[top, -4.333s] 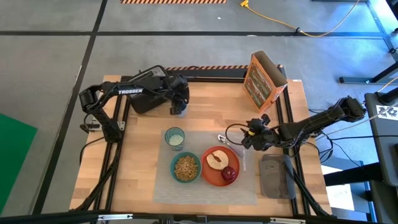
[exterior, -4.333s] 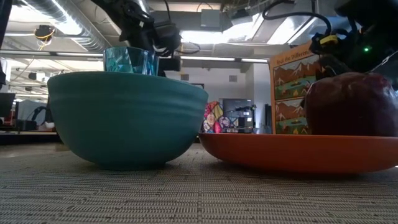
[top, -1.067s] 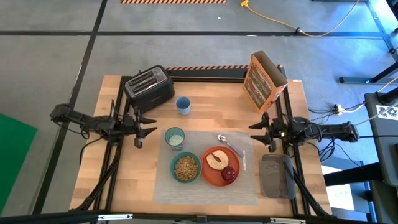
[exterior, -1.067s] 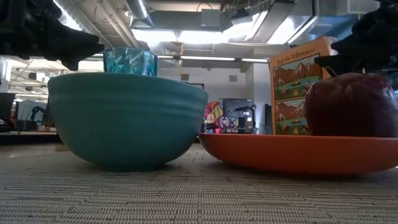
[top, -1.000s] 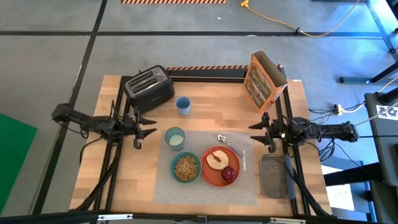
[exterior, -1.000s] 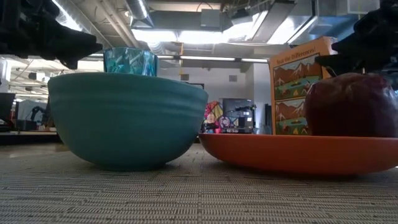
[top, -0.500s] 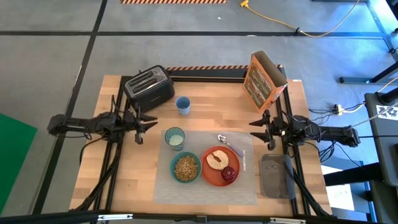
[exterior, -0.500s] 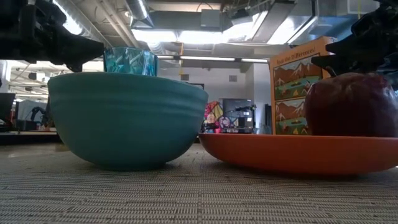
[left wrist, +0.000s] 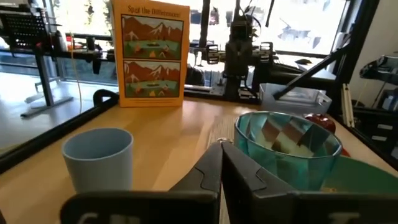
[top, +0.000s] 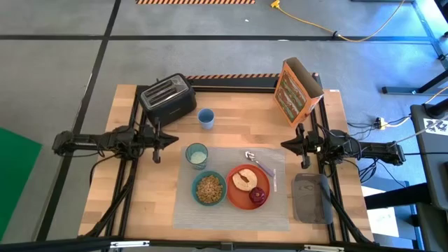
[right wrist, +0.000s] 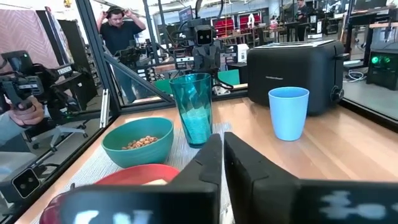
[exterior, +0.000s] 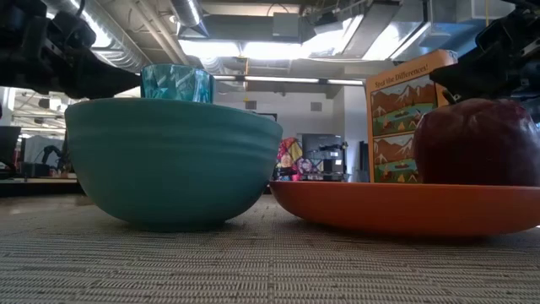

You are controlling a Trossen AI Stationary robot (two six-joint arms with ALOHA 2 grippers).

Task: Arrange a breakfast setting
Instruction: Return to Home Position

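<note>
The grey placemat (top: 231,210) lies at the table's middle near side. On it stand the teal bowl (top: 209,188) holding cereal, the orange-red plate (top: 239,197) with the toast slice (top: 243,180) and the dark-red apple (top: 258,195), the greenish glass (top: 197,155) and the metal spoon (top: 253,159). My left gripper (top: 173,139) is shut over the bare wood left of the glass (left wrist: 288,149), pointing toward it. My right gripper (top: 283,145) is shut, right of the spoon, and points toward the table's left. Neither holds anything.
A black toaster (top: 166,99) and a light-blue cup (top: 205,117) stand at the far left, a cereal box (top: 297,89) at the far right. A grey plastic bin stands by the right edge. A person (right wrist: 123,31) stands in the room beyond.
Both grippers have shut with nothing between their fingers. My left gripper has moved toward the table's near edge and left. The setting on the placemat has not moved.
</note>
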